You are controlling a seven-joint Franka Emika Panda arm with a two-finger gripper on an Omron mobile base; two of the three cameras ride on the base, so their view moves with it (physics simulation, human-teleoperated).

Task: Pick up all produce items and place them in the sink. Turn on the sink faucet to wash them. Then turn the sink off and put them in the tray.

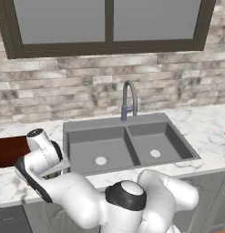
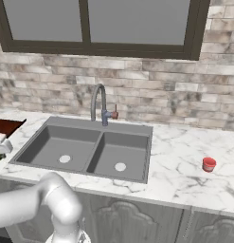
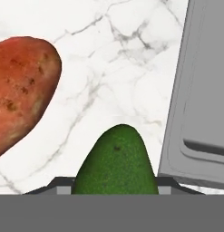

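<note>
A dark green fruit [image 3: 115, 163] with a bumpy skin sits right between the two dark fingertips [image 3: 59, 183], its narrow end pointing away from the hand. Ahead and to the left lies an orange-red vegetable [image 3: 20, 88], apart from it on white marble counter [image 3: 113, 59]. The grey sink [image 3: 202, 90] rim runs along the right.
</note>
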